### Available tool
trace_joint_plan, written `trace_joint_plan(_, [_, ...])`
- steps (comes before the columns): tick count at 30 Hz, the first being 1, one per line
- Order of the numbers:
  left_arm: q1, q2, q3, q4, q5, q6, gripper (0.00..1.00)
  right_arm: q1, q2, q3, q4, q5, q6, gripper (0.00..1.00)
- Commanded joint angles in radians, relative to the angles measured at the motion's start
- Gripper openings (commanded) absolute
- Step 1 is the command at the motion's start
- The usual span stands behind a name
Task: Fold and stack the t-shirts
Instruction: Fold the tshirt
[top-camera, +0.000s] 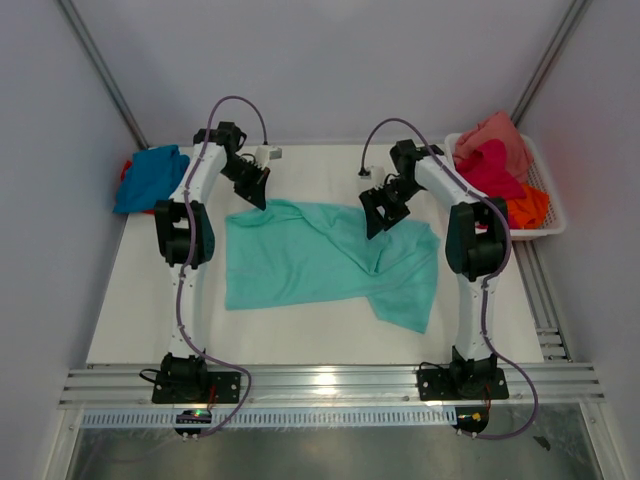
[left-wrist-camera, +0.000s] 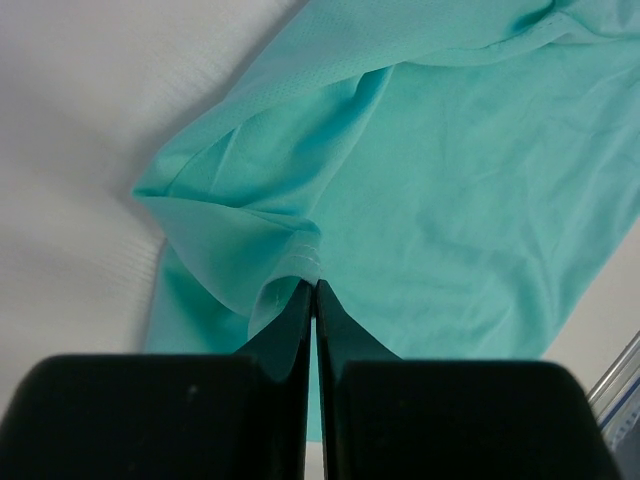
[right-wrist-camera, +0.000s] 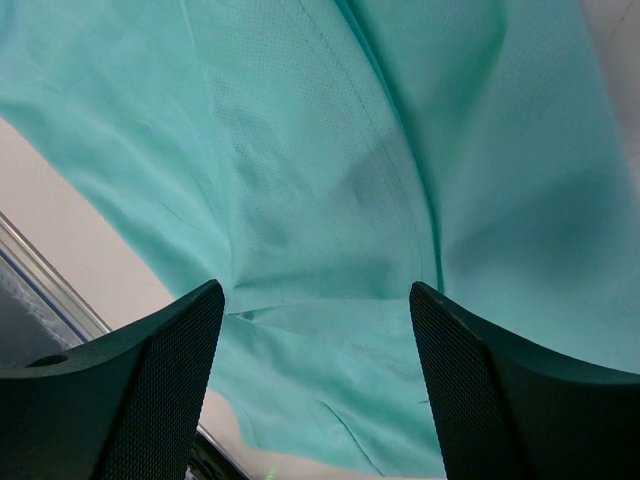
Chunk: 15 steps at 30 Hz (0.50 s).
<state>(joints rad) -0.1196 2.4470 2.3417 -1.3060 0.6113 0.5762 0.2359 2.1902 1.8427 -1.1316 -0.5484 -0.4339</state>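
The mint-teal t-shirt (top-camera: 320, 262) lies spread and rumpled across the middle of the table. My left gripper (top-camera: 258, 197) is shut on the shirt's far-left edge; in the left wrist view the cloth (left-wrist-camera: 450, 170) bunches into a pinched fold at my fingertips (left-wrist-camera: 316, 284). My right gripper (top-camera: 376, 226) is open just above the shirt's far-right part; in the right wrist view the cloth (right-wrist-camera: 330, 200) fills the gap between my fingers (right-wrist-camera: 165, 380), with nothing held. A blue t-shirt (top-camera: 150, 177) lies at the far left. Red (top-camera: 490, 170), salmon pink (top-camera: 497, 134) and orange (top-camera: 528, 206) tees lie in the basket.
A white mesh basket (top-camera: 552, 225) stands on the far right corner of the table. A little red cloth (top-camera: 124, 170) shows under the blue shirt. Metal rails (top-camera: 330, 385) run along the near edge by the arm bases.
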Motion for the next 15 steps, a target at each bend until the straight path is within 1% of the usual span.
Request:
trace_joint_plan(1, [0.001,-0.011,-0.002,-0.001,0.036,0.005,0.00,0.008,-0.089,0.003,0.024,0.047,0.006,0.79])
trace_joint_plan(6, [0.001,-0.011,-0.001,-0.001,0.042,0.005,0.00,0.006,-0.076,-0.007,0.000,0.041,0.001,0.79])
trace_joint_plan(15, [0.001,-0.009,-0.002,-0.010,0.047,0.005,0.00,0.006,-0.043,-0.031,0.012,0.030,0.003,0.79])
